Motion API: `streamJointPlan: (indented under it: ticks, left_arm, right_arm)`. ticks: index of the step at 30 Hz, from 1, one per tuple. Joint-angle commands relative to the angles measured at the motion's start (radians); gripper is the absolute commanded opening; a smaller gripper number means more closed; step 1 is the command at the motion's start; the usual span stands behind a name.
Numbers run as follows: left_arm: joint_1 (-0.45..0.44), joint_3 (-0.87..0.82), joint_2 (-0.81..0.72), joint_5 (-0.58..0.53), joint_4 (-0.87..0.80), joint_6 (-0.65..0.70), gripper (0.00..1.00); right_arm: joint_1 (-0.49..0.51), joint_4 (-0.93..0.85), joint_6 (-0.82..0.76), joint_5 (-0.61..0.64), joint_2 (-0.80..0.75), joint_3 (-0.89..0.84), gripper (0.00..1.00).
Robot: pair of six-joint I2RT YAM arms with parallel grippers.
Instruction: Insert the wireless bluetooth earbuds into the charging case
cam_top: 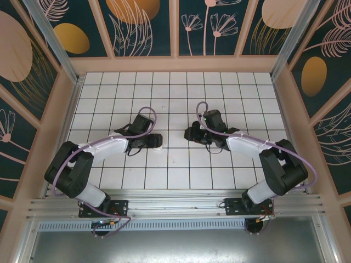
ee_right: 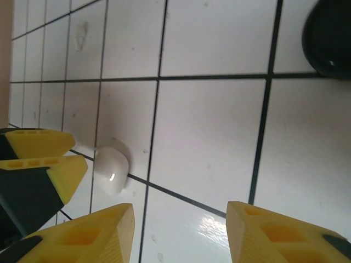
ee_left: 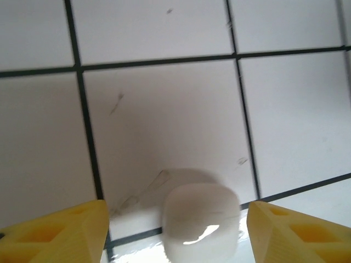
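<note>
No legible text or labels.

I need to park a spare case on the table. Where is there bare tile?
Bare: the far tile rows beyond the left gripper and right gripper, and the near tile rows behind them. Crowded: mid-table, where the two grippers meet.

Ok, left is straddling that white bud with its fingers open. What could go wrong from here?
1. The white earbud sits off-centre in the open left gripper, nearer one finger. That finger may touch first and skid the glossy bud across the tile instead of pinching it.
2. The right gripper hovers open close by, and the left fingers are near it in its wrist view. The two could clash if either moves in.
</note>
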Motion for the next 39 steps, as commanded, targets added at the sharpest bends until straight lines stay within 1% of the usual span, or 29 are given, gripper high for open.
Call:
streamJointPlan:
  ticks: [1, 5, 8, 15, 19, 20, 23, 27, 30, 31, 35, 39]
  left_arm:
    - [-0.039, 0.018, 0.009, -0.067, -0.073, -0.070, 0.68]
    - [-0.092, 0.033, 0.045, -0.052, -0.080, -0.150, 0.70]
    - [-0.120, 0.041, 0.074, -0.069, -0.073, -0.166, 0.70]
    - [-0.126, 0.075, 0.145, -0.111, -0.077, -0.119, 0.68]
    - [-0.127, 0.090, 0.162, -0.114, -0.078, -0.099, 0.66]
    - [-0.127, 0.093, 0.162, -0.115, -0.078, -0.096, 0.64]
    - [-0.126, 0.094, 0.157, -0.115, -0.092, -0.093, 0.52]
    - [-0.126, 0.084, 0.124, -0.120, -0.088, -0.080, 0.42]
    - [-0.126, 0.064, 0.100, -0.108, -0.051, -0.048, 0.40]
    - [-0.127, 0.054, 0.088, -0.101, -0.030, -0.035, 0.39]
    - [-0.127, 0.009, -0.001, -0.065, 0.079, 0.066, 0.35]
    - [-0.126, -0.022, -0.111, -0.013, 0.194, 0.179, 0.31]
  right_arm:
    - [-0.003, 0.062, 0.042, -0.007, -0.029, -0.017, 0.48]
    - [-0.004, 0.066, 0.041, -0.012, -0.021, -0.005, 0.48]
    - [-0.004, 0.066, 0.041, -0.013, -0.019, 0.001, 0.48]
    - [-0.004, 0.075, 0.047, -0.023, -0.017, -0.012, 0.48]
    - [-0.003, 0.083, 0.055, -0.024, -0.019, -0.020, 0.48]
    - [-0.004, 0.086, 0.059, -0.025, -0.019, -0.021, 0.48]
    - [-0.004, 0.096, 0.068, -0.031, -0.020, -0.023, 0.48]
    - [-0.005, 0.112, 0.079, -0.038, -0.017, -0.023, 0.48]
    - [-0.005, 0.135, 0.097, -0.057, -0.016, -0.025, 0.48]
    - [-0.025, 0.144, 0.105, -0.066, -0.014, -0.025, 0.48]
    - [-0.038, 0.202, 0.139, -0.129, -0.019, -0.026, 0.48]
    - [-0.036, 0.282, 0.171, -0.186, -0.066, -0.027, 0.48]
